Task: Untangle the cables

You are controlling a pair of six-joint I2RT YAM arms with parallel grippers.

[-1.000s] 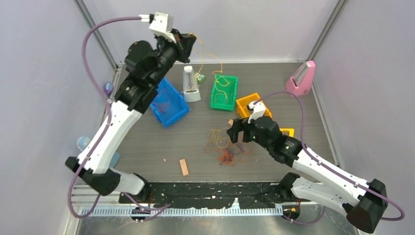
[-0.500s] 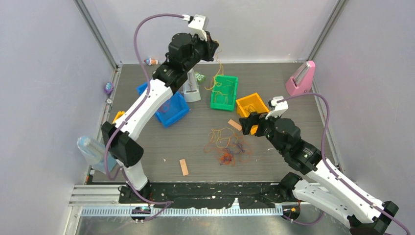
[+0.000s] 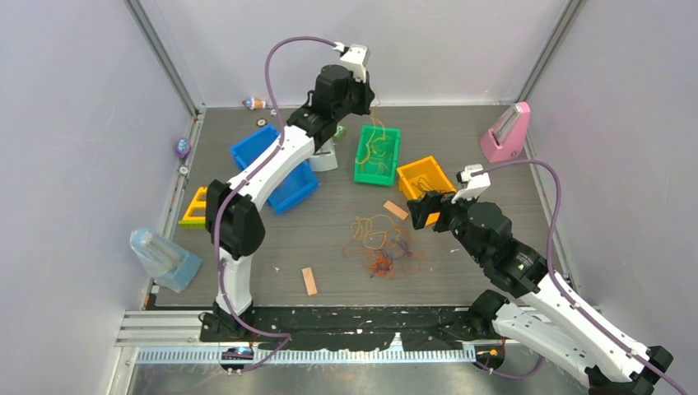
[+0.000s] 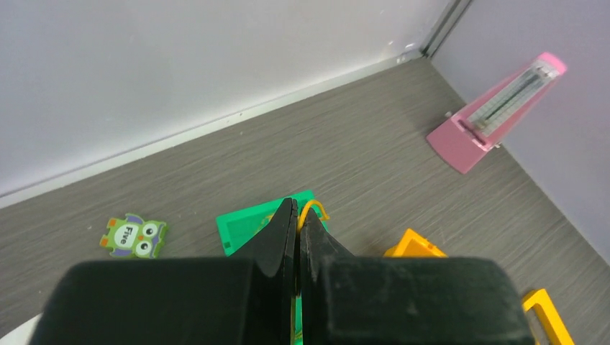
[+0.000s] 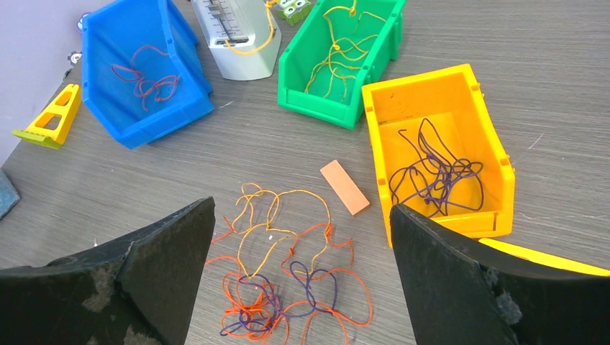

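A loose tangle of orange, yellow and purple cables (image 3: 380,244) lies mid-table and also shows in the right wrist view (image 5: 288,280). My left gripper (image 3: 366,103) is raised over the far end of the green bin (image 3: 360,177). It is shut on a yellow cable (image 4: 314,206) that hangs down into that bin. More yellow cables (image 5: 338,50) lie in the green bin. My right gripper (image 5: 302,208) is open and empty, above and to the right of the tangle (image 3: 420,210).
A blue bin (image 3: 276,169) holds red cable (image 5: 147,75). An orange bin (image 3: 424,175) holds purple cable (image 5: 431,169). A white metronome (image 3: 325,152) stands beside the green bin and a pink metronome (image 3: 506,132) at back right. Orange-tan strips (image 3: 309,281) (image 3: 396,209) lie near the tangle.
My left arm swung right from above the blue bin to over the green bin, carrying the yellow cable. My right gripper drew back rightward off the tangle.
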